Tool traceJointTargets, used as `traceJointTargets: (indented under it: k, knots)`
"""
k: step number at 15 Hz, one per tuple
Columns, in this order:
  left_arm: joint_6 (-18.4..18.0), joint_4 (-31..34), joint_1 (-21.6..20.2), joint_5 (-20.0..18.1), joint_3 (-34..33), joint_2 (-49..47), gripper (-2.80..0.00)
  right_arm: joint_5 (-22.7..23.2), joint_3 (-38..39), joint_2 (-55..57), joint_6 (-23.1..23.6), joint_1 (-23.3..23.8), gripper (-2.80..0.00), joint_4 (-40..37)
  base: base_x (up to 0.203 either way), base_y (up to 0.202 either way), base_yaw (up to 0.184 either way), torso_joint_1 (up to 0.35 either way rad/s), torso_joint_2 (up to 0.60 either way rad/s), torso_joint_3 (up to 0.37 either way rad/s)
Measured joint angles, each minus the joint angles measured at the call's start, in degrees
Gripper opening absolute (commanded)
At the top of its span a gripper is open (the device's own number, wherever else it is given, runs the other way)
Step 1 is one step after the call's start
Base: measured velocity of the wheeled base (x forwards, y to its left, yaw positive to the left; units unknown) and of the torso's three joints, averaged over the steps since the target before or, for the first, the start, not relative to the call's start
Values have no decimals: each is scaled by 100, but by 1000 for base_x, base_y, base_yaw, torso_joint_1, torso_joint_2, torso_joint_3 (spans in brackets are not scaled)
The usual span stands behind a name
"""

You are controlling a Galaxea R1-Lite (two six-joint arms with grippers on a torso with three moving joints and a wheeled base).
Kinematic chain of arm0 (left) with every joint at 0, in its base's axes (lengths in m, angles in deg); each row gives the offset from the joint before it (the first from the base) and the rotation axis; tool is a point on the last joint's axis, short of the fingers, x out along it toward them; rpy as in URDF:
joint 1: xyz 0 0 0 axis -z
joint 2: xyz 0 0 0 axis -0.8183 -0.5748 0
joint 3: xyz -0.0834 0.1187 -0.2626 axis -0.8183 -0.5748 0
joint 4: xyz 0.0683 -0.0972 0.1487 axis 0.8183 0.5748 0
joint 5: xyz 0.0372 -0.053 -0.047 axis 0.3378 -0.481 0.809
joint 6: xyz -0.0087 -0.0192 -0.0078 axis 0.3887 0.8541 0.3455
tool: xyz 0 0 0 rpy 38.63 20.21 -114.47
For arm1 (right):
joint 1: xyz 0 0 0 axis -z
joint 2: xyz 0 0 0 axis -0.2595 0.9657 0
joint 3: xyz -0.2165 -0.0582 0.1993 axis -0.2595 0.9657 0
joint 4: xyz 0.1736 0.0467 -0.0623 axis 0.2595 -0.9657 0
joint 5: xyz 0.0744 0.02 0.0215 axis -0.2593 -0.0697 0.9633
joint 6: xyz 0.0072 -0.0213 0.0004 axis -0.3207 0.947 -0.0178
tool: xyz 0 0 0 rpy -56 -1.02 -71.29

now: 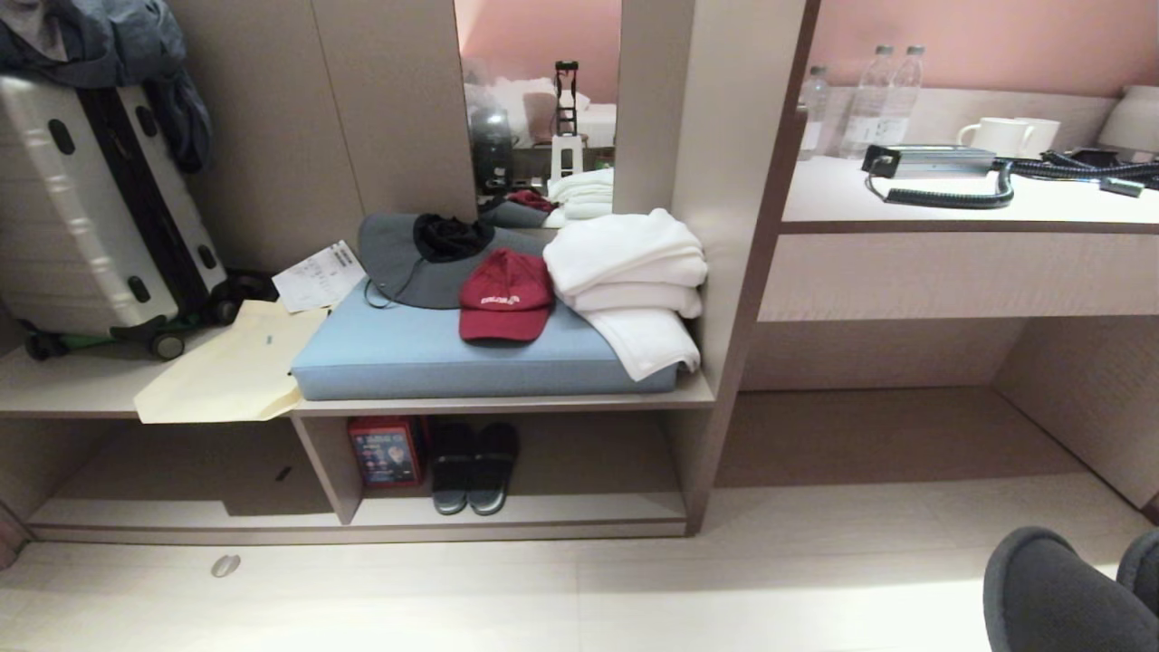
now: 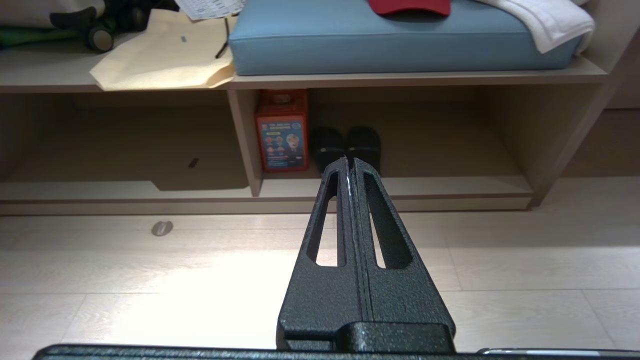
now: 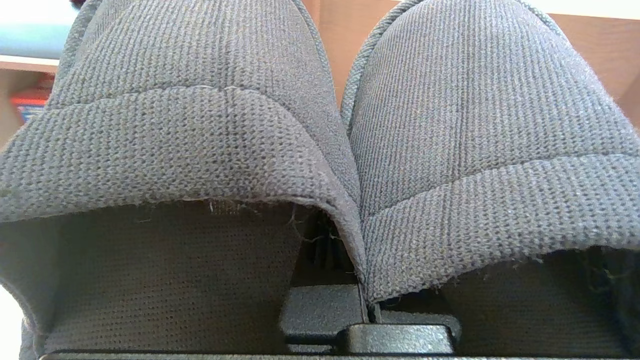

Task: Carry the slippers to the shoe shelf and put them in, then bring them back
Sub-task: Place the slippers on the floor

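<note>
Bright floor glare (image 2: 210, 280), shadowed cubbies

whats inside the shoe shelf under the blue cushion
In the shoe shelf, right of the divider: a red box and black slippers. The left cubby's far end is at the head view's left edge.

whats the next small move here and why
Probably roll the base forward toward the shoe shelf. The right gripper is shut on the slippers, which show only at the head view's lower right corner, with open floor between them and the cubbies. The black pair and red box fill the right cubby's left side, so aim right of them.
</note>
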Motion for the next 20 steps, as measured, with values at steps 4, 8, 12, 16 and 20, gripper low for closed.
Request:
traceJointTargets:
  k: [4, 8, 12, 16, 20]
  knots:
    - [3, 2, 0, 0, 0, 0, -280, -1, 0, 0, 0, 0, -280, 1, 0, -197, 2, 2, 4, 3]
    - [0, 2, -5, 0, 0, 0, -280, -1, 0, 0, 0, 0, -280, 1, 0, -198, 3, 3, -2, 1]
    - [-6, 5, -5, 2, 0, 0, -280, -1, 0, 0, 0, 0, -280, 0, 0, -198, 2, 3, 2, 4]
    - [-5, 2, -2, 0, 0, 0, -280, 1, 0, 0, 0, 0, -280, -2, 0, -194, 5, 3, 6, 0]
    - [-6, 2, -5, 0, 0, 0, -280, -1, 0, 0, -2, 0, -280, 1, 0, -196, 3, 2, 4, 2]
